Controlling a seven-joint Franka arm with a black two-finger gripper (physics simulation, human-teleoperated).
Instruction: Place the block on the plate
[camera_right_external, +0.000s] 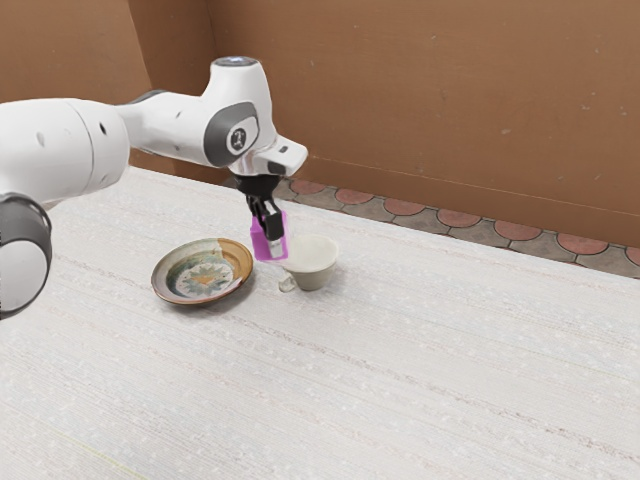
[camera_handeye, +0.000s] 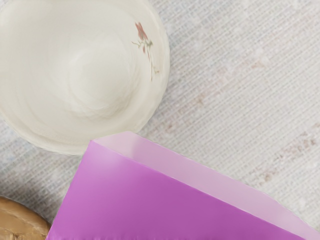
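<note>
My gripper (camera_right_external: 270, 232) is shut on the purple block (camera_right_external: 259, 246), which it holds up between the plate and the cup in the exterior view. The patterned plate (camera_right_external: 163, 285) lies on the table on the exterior view's left of the block. In the wrist view the block (camera_handeye: 165, 200) looms large at the lower edge, and a brown part of the plate's rim (camera_handeye: 20, 220) peeks out beside it. The block's underside and its exact height above the table are hard to judge.
A white cup (camera_right_external: 313, 262) with a handle stands close by the block, toward the exterior view's right; its inside (camera_handeye: 95, 80) faces the wrist camera. The pale table (camera_right_external: 400, 380) reaches back toward a brown wall.
</note>
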